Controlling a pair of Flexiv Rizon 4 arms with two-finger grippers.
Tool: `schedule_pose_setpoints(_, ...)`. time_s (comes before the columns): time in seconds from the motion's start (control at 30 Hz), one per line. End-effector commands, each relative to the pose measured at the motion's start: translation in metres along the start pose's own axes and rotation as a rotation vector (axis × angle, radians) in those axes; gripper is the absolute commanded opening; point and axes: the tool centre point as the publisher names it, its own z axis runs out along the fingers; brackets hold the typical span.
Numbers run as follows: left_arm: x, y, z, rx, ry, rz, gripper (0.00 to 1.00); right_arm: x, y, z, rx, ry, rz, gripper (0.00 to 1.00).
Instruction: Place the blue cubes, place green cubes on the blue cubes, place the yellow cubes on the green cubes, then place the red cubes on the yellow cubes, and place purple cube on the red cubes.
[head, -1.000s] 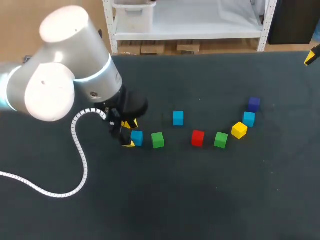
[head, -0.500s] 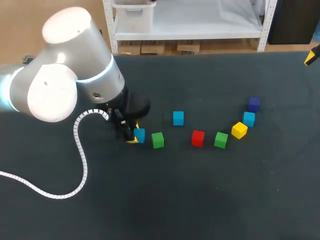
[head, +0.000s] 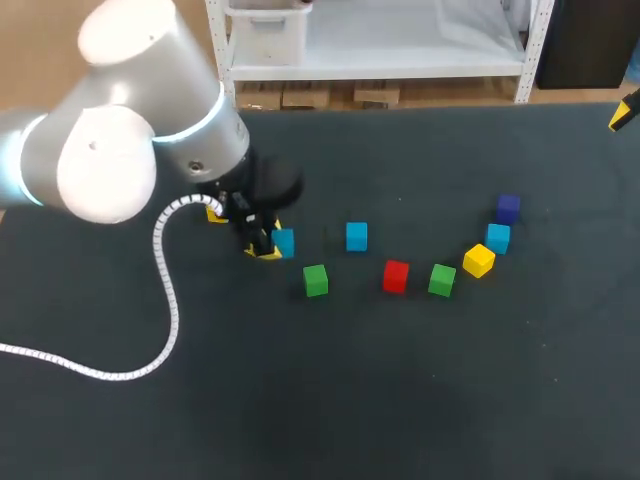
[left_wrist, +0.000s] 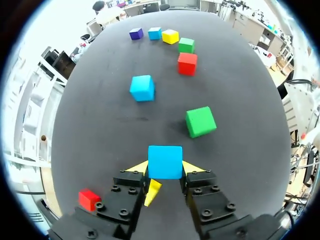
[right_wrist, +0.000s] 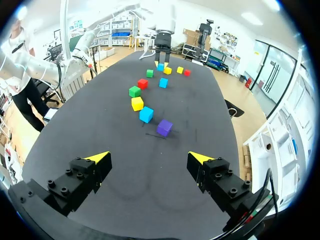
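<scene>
At the left of the table (head: 400, 400), the left gripper (head: 262, 243) is seen with its fingers clamped on a blue cube (head: 283, 242). In the left wrist view one yellow tip is pressed against each side of it. Over the last second this cube has been carried away from the near green cube (head: 315, 280), beside which it had stood almost touching. It is now held apart from that cube, farther back on the table and roughly level with the second blue cube (head: 356, 236). Nothing else has been shifted: the near green cube, the red cube (head: 395, 275), the far green cube (head: 441, 279), the yellow cube (head: 478, 260), the third blue cube (head: 497, 238) and the purple cube (head: 507, 208) are found where they were, strung in a loose arc. The right gripper (right_wrist: 149, 159) is kept at the far right edge, its fingers wide apart with nothing between them. From the move it may be judged that the grasp has held and that a blue cube is being taken to its base place. No cube is yet stacked on another, so the task is judged to be at its first layer.
</scene>
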Motion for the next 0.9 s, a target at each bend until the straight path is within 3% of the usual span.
schedule_pose_setpoints(0.03, -0.012, 0.019, 0.011, 0.021, 0.012, 0.007, 0.0, 0.0, 0.0, 0.0, 0.001, 0.0, 0.0, 1.0)
schedule_pose_setpoints(0.47, -0.032, 0.053, 0.033, 0.026, -0.001, 0.008, 0.0, 0.0, 0.0, 0.0, 0.001, 0.0, 0.0, 1.0)
schedule_pose_setpoints(0.9, -0.042, 0.041, 0.043, 0.054, -0.027, -0.037, 0.0, 0.0, 0.0, 0.0, 0.001, 0.0, 0.0, 1.0)
